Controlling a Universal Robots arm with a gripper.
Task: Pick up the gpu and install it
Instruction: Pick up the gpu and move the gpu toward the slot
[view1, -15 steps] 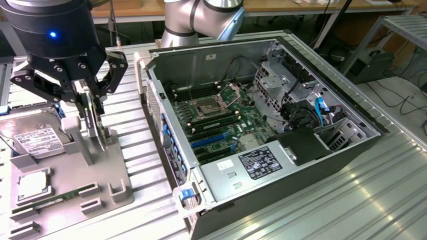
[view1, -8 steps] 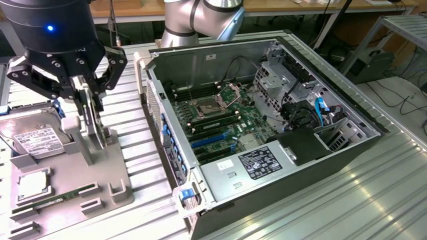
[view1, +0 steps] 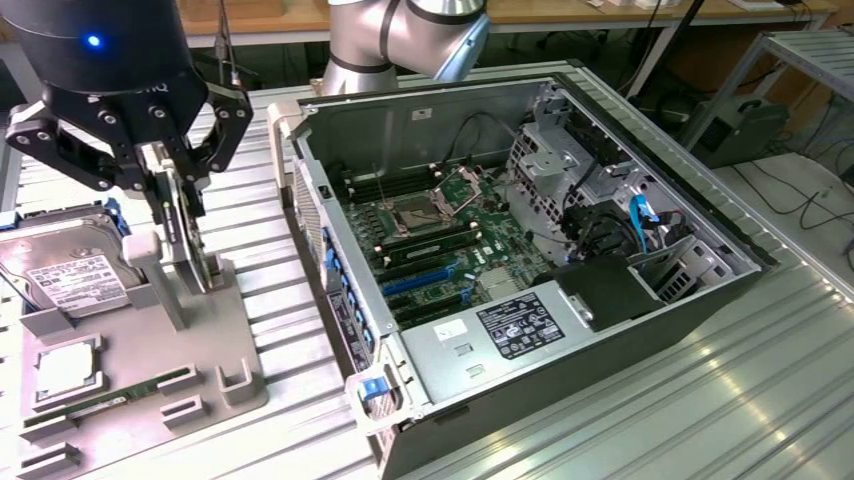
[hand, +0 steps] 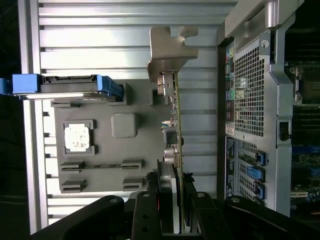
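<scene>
Holding the gpu (view1: 187, 235) square is what matters at this step. The gripper (view1: 178, 180) pinches the card by its upper edge, one finger on each face. The card hangs on edge above the tray (view1: 227, 330), at nine o'clock from the case (view1: 387, 135) in the exterior view.

The grip looks narrow to me, so move straight up along the card's own plane. A sideways pull could cock it against the tray's posts. You can tell from these views that its lower edge has cleared the tray. Mind the bracket (hand: 170, 50), which juts past the card's end.

The tray holds a drive (view1: 74, 280) at eight o'clock from the card, a chip (view1: 64, 368) at seven and a memory stick (view1: 118, 400) nearer six. The case lies open on its side. Inside are the board (view1: 447, 235), with blue slots (view1: 424, 282) near its middle, and a labelled power supply (view1: 514, 325) at five o'clock.
</scene>
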